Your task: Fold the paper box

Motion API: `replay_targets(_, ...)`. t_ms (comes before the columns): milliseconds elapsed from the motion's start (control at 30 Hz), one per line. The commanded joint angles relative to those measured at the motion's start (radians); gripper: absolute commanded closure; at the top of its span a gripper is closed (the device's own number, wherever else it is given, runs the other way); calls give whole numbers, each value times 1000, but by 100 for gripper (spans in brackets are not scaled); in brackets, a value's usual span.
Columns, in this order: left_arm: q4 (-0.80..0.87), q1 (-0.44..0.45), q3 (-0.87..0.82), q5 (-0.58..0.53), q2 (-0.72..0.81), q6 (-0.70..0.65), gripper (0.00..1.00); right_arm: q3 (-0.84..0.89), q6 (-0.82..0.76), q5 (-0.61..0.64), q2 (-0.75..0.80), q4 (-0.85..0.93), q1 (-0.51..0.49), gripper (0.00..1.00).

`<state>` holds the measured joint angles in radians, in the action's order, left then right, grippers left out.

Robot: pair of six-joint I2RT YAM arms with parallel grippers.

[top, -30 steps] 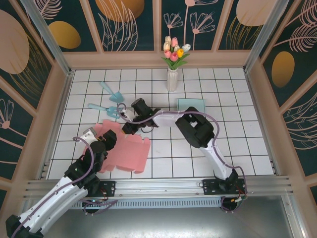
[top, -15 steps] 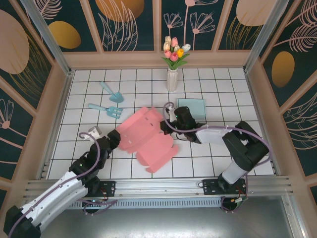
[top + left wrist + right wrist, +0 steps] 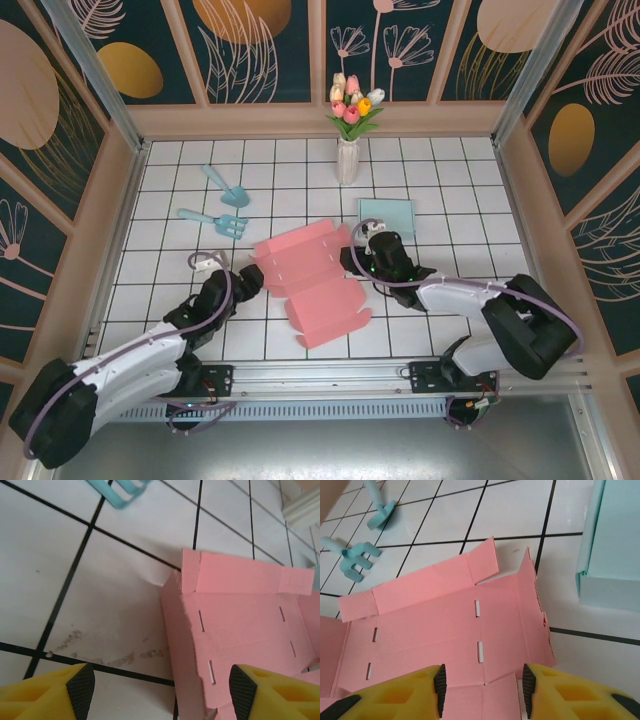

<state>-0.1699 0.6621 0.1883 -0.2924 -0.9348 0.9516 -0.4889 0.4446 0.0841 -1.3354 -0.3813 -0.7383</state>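
Paper box [image 3: 305, 278], pink and unfolded, lies nearly flat at the centre of the top view on the white tiled table [image 3: 470, 170]. At its left edge is the left gripper [image 3: 247, 281], and at its right edge the right gripper [image 3: 358, 262]; from above the dark wrists hide both sets of tips. In the left wrist view only the fingertips [image 3: 80, 685] show, cut off at the bottom corners and spread wide, with the sheet's raised edge running down between them. Whether the right-hand tip touches the card cannot be told. In the right wrist view the yellow fingers [image 3: 439, 682] stand apart over a flap, pinching nothing. The pale blue box [image 3: 610, 545] is cropped at the right edge, and the teal fork [image 3: 355, 557] lies at the upper left
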Motion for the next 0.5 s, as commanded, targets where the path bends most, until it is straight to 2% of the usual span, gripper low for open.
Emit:
replay_targets(0,-59,3,55,30,-62,-24,27,-17,-24,86,48,66,-18,53)
replay_targets(133,-142,2,48,69,-167,-40,31,-11,-39,88,87,65,-23,52)
replay_targets(233,-224,1,53,105,-252,-58,42,-33,-64,69,107,61,-23,51)
replay_targets(300,-266,2,65,110,-298,-76,58,-63,-79,55,119,72,-24,51)
replay_targets(400,-267,2,88,83,-336,-113,92,-110,-119,29,152,88,-25,50)
replay_targets(433,-264,1,92,70,-328,-137,100,-131,-141,15,164,96,-26,50)
replay_targets(467,-262,2,95,58,-312,-161,100,-154,-163,1,173,104,-26,46)
